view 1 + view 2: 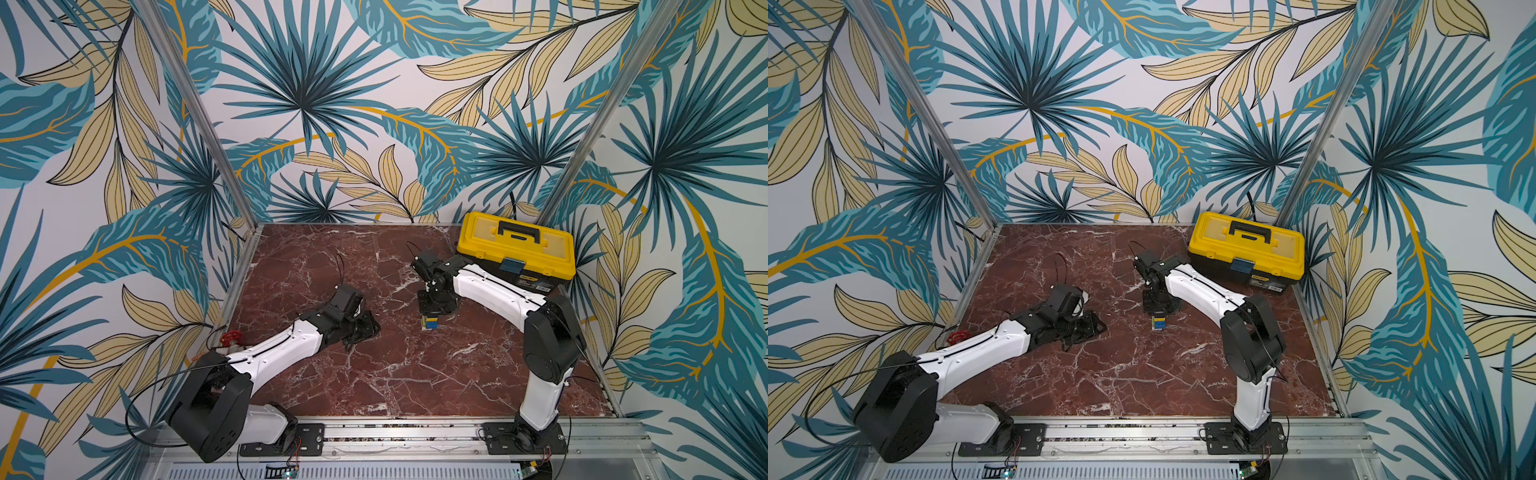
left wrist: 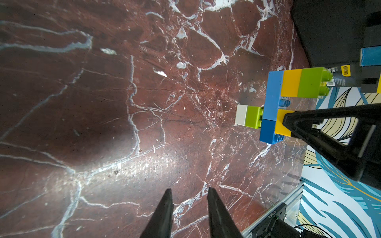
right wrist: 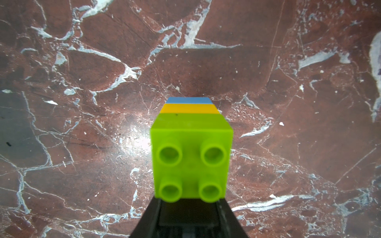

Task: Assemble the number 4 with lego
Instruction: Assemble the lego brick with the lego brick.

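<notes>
Upright at mid table (image 1: 374,374): number 4 (image 2: 272,107), full shape only in left wrist view; right wrist view, green brick (image 3: 190,158) end-on, yellow and blue behind it. Right claw (image 1: 434,311) clamped on its yellow arm. Left claw (image 2: 189,190) slightly apart, empty.

Both top views look steeply down from high up and take in the whole marble counter (image 1: 374,374). The left wrist camera faces the number 4 (image 2: 272,94) side-on from nearby. The right wrist camera looks straight down onto its green brick (image 3: 191,160), very close.
</notes>
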Robot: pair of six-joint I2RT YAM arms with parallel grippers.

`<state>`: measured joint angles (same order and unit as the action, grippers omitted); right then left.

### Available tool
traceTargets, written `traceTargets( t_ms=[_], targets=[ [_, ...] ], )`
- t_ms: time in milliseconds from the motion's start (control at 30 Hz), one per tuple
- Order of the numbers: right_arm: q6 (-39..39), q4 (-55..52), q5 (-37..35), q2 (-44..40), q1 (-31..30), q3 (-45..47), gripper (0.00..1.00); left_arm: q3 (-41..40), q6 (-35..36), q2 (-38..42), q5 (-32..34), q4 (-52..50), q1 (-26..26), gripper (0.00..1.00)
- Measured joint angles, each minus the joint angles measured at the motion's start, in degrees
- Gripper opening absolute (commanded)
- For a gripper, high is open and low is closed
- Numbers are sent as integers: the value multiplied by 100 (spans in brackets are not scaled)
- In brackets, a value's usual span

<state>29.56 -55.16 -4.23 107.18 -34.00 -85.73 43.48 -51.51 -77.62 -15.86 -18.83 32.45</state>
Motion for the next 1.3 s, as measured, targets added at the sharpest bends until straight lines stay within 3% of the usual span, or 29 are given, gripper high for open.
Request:
traceTargets(
  t_ms=[1300],
  targets=[
    [286, -120, -203, 225, -133, -173, 20, -136, -37, -72, 2, 111, 0, 31]
  ],
)
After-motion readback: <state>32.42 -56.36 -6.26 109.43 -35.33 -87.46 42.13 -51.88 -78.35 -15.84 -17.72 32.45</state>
